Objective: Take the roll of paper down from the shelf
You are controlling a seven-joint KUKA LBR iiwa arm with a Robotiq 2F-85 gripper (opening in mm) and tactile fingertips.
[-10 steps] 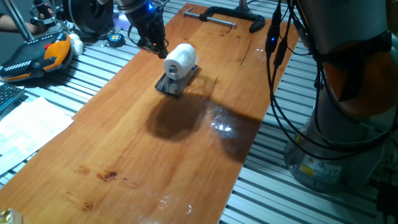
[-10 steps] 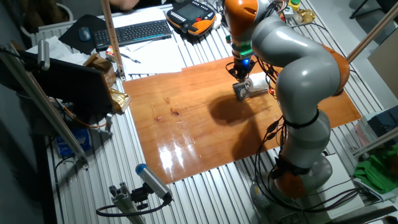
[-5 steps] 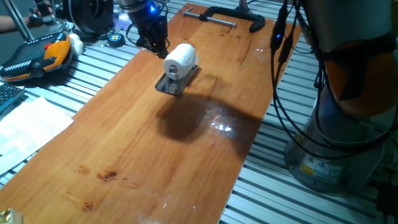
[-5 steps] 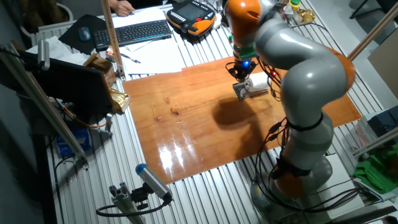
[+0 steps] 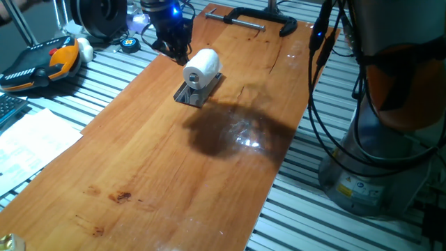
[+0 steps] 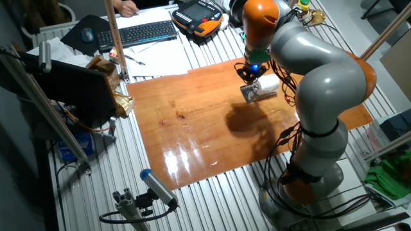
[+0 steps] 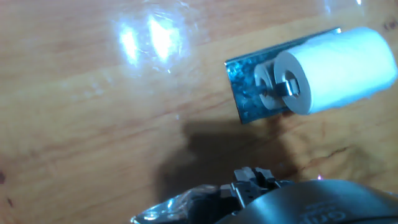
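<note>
Tabletop (image 5: 139, 167) of glossy orange wood, apparently on ribbed aluminium bench (image 5: 306, 216).

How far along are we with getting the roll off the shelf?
Nothing looks done: the roll of paper lies on the shelf. In hand is the approach: the tool hangs beside the roll, apart from it and holding nothing. Whether it is open is unclear. Left: grasp the roll, lift it off, and set it on the wooden table.

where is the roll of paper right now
The roll of paper lies on the shelf toward the far end of the wooden table, with the gripper just beside it, not holding it.
</note>
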